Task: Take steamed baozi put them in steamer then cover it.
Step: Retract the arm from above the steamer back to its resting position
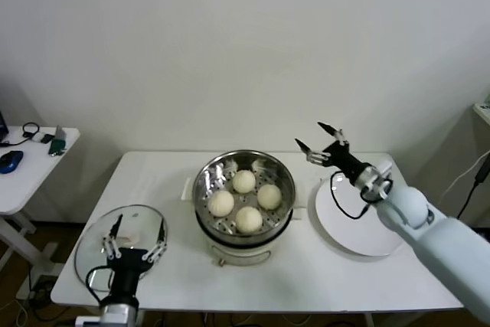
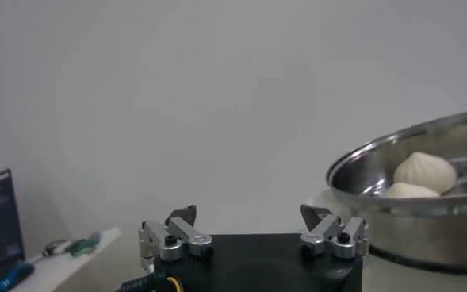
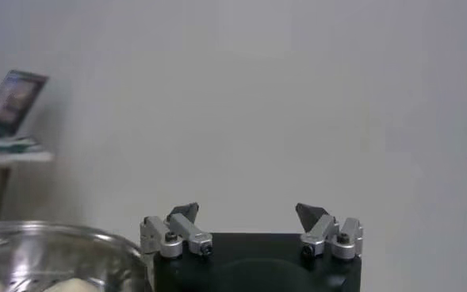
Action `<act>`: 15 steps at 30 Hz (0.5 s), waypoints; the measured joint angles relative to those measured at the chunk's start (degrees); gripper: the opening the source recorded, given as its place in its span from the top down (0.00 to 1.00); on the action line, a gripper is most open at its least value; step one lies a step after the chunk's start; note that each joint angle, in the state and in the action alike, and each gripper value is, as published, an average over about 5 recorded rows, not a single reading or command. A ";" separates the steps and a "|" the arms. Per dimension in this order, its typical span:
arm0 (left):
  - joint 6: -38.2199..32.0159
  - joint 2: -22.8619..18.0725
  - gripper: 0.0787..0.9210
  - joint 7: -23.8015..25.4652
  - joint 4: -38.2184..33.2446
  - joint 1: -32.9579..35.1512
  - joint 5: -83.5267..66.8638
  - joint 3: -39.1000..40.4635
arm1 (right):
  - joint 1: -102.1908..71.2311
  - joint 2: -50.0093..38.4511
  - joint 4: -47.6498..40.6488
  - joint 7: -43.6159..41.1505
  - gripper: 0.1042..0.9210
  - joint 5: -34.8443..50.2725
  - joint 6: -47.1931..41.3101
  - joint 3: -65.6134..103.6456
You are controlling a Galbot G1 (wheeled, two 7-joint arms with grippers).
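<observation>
Several cream-white baozi (image 1: 244, 181) lie on the perforated tray of the shiny steel steamer (image 1: 212, 170) at the table's middle. The glass cover (image 1: 96, 246) with its cream bar handle lies flat at the table's front left. My left gripper (image 1: 138, 237) hangs open well above the table, holding nothing. My right gripper (image 1: 318, 140) is open and empty, raised to the right of the steamer and above the far edge of the white plate (image 1: 360, 227). The left wrist view shows the steamer (image 2: 423, 218) with baozi (image 2: 425, 170) beyond the open left gripper (image 2: 250, 218). The right wrist view shows my right gripper (image 3: 247, 214) open, with the steamer's rim (image 3: 59, 238) in its lower left corner.
The flat white plate lies bare at the table's right. A small white side table (image 1: 23, 166) with a blue mouse and cables stands to the left. A plain wall runs behind the table.
</observation>
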 measured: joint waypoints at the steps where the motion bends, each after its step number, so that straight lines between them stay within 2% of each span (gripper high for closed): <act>1: 0.44 0.09 0.12 0.02 -0.12 0.01 1.36 -0.19 | -2.59 0.89 0.41 0.27 0.12 -0.54 -0.11 2.78; 6: 1.96 0.73 0.12 0.67 -0.38 0.25 11.76 -1.64 | -13.86 5.81 2.58 1.40 0.12 -3.26 -1.43 15.05; 15: 2.86 2.72 0.12 3.39 1.26 0.59 39.06 -5.04 | -28.72 14.59 5.54 1.02 0.12 -7.36 -4.94 31.57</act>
